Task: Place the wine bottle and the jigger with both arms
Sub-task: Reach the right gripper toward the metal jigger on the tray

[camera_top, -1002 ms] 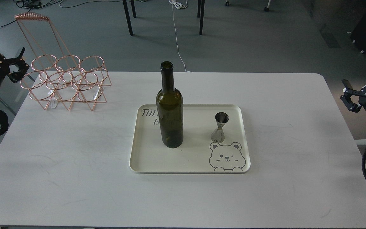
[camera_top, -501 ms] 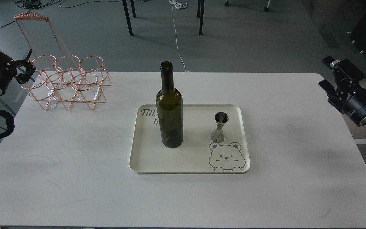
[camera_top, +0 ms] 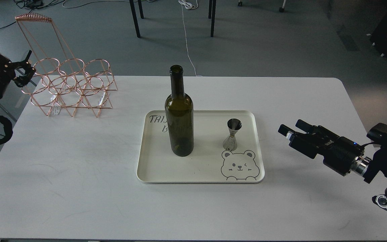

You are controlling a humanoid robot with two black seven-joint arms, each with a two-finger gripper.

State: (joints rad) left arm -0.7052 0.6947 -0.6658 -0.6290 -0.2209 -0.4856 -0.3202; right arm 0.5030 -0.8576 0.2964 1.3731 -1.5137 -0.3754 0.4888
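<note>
Wine bottle [camera_top: 179, 114] stands upright on the left half of a cream tray [camera_top: 153, 174], its base just below and partly covering the dark lettering printed at the tray's upper left. The bottle is dark olive glass with an open, uncorked mouth. Jigger [camera_top: 232, 134] stands upright on the right half of the same tray, apart from the bottle, directly above a printed bear face at the tray's lower right corner. The tray lies near the middle of the white counter [camera_top: 79, 188].

To the right, the right tool [camera_top: 289, 131] reaches in low over the counter and points toward the tray, near its right edge but touching nothing; its two fingers show a narrow gap between them and hold nothing. At the far left, the left tool [camera_top: 24, 69] sits beside a copper wire bottle rack [camera_top: 71, 88] standing on the counter's back left corner, its fingers spread apart and empty.
</note>
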